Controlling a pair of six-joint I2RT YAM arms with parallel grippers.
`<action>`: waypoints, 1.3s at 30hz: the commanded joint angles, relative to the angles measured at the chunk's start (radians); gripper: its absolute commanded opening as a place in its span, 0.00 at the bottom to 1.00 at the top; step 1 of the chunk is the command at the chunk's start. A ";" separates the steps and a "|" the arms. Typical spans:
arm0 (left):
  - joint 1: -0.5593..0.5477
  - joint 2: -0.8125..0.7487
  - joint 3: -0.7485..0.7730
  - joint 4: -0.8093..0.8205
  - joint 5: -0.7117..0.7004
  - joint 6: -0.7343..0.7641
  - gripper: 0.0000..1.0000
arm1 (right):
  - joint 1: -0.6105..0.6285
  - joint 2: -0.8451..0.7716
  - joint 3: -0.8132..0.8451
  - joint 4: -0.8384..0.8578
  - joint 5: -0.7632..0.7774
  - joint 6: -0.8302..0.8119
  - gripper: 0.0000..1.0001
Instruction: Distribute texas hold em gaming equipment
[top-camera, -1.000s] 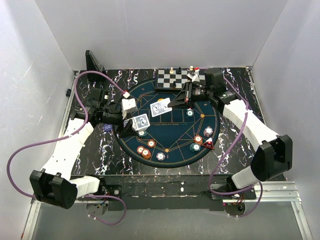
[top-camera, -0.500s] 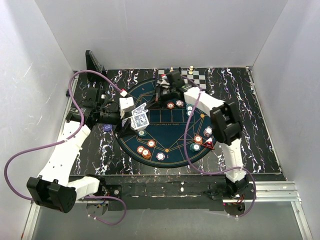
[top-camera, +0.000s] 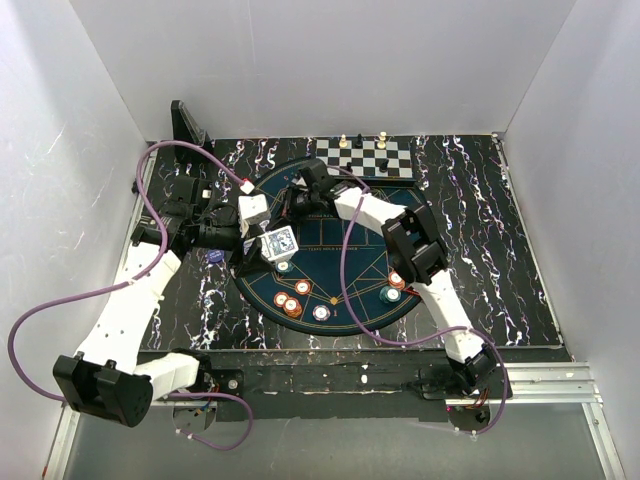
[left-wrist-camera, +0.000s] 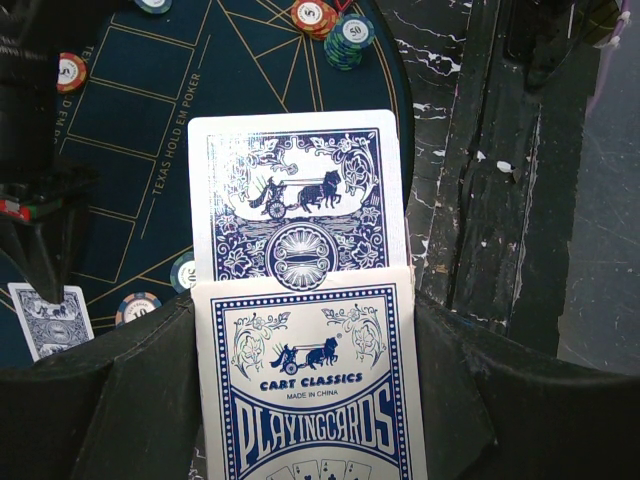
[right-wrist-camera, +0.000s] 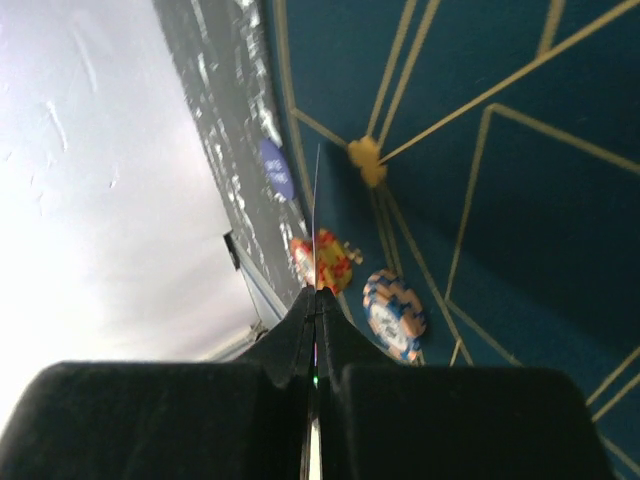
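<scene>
Top view: the left gripper (top-camera: 268, 243) is hovering at the left edge of the round dark-blue mat with gold lines (top-camera: 350, 265), its fingers wide apart, gripping a blue-and-white box of playing cards (left-wrist-camera: 310, 385) (one blue-backed card (left-wrist-camera: 297, 195) is sticking out of the box mouth). The right gripper (top-camera: 290, 203) is reaching over the mat's far left part, its jaws pressed together on a single thin card (right-wrist-camera: 316, 215) seen edge-on. Round poker chips (top-camera: 297, 297) are lying on the mat's near half. A black-and-white chessboard (top-camera: 363, 157) is sitting beyond the mat.
</scene>
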 joint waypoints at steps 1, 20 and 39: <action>0.005 -0.049 0.033 -0.003 0.044 -0.006 0.00 | 0.013 0.029 0.024 0.090 0.104 0.092 0.01; 0.005 -0.043 -0.005 -0.048 0.044 0.025 0.00 | 0.004 -0.081 -0.069 0.043 0.040 0.020 0.59; 0.005 -0.032 -0.053 0.069 0.028 0.011 0.00 | -0.115 -0.849 -0.577 0.052 -0.044 -0.123 0.87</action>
